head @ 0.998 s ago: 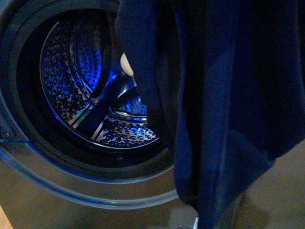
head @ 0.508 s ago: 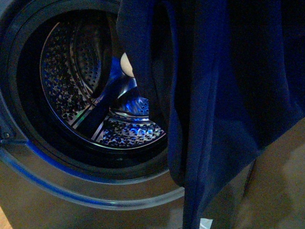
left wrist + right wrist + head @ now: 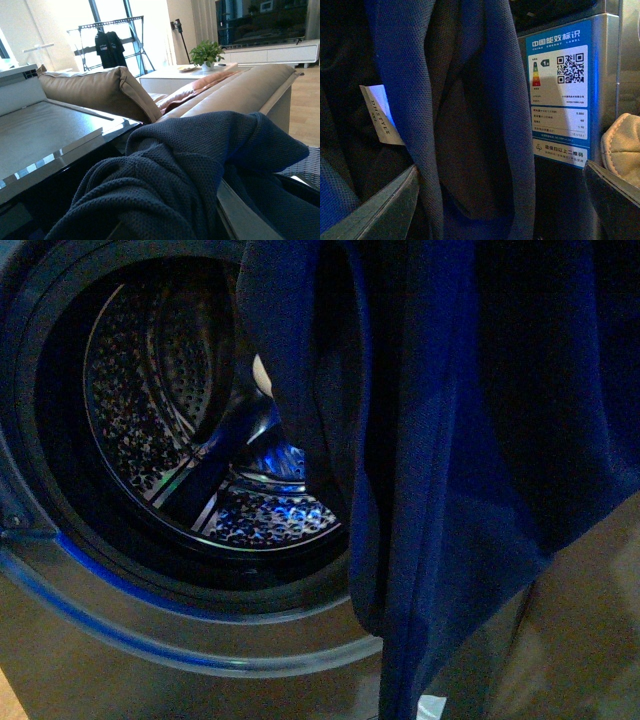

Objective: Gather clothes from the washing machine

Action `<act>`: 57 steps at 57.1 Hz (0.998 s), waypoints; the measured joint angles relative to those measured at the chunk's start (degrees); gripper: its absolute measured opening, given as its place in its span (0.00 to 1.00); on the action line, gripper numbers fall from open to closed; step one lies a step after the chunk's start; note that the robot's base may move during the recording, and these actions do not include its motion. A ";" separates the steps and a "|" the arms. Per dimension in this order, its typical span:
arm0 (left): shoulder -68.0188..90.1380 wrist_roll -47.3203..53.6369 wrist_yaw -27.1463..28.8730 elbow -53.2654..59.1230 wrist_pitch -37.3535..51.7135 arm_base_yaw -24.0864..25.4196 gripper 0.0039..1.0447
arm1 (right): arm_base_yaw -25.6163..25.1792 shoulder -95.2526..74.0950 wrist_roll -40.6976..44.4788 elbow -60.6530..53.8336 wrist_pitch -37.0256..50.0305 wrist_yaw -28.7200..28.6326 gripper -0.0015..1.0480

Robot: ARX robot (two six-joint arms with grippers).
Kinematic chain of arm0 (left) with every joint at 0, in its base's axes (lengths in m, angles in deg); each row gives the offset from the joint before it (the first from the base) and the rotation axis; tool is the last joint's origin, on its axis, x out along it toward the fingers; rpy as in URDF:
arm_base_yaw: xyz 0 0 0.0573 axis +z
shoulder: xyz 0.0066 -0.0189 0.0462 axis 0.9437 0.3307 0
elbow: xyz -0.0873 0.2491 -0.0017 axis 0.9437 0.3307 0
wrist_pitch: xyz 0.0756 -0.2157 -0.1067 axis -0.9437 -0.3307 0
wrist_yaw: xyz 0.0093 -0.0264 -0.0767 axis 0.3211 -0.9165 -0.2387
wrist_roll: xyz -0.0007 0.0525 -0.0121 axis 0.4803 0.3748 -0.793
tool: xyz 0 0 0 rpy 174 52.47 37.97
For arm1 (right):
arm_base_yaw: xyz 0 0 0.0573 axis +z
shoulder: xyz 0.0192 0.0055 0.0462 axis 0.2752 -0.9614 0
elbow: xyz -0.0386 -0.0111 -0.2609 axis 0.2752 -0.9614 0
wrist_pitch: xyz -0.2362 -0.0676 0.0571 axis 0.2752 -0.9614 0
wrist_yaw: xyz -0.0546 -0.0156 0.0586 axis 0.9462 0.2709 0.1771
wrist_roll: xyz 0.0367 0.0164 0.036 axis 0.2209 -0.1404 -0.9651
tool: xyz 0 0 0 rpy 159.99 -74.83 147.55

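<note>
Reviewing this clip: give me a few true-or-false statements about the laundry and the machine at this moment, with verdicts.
1. The garment hangs outside the drum, in front of the washing machine. True.
2. The drum is stuffed with more laundry. False: the part in view shows only bare perforated steel.
3. A blue label with a QR code sits on the washing machine. True.
4. The garment is bright red. False: it is dark navy.
5. A white tag shows on the garment. True.
</note>
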 joint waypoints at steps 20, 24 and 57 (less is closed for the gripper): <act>0.00 0.00 0.00 0.00 0.00 0.00 0.13 | 2.43 -1.22 0.00 0.09 0.04 -0.13 0.93; 0.00 0.00 0.00 0.00 0.00 0.00 0.13 | 7.93 -1.73 0.24 0.09 -0.39 2.16 0.93; 0.07 0.00 0.00 -0.11 -0.09 0.02 0.13 | 11.17 13.73 1.31 -8.04 -4.33 6.97 0.93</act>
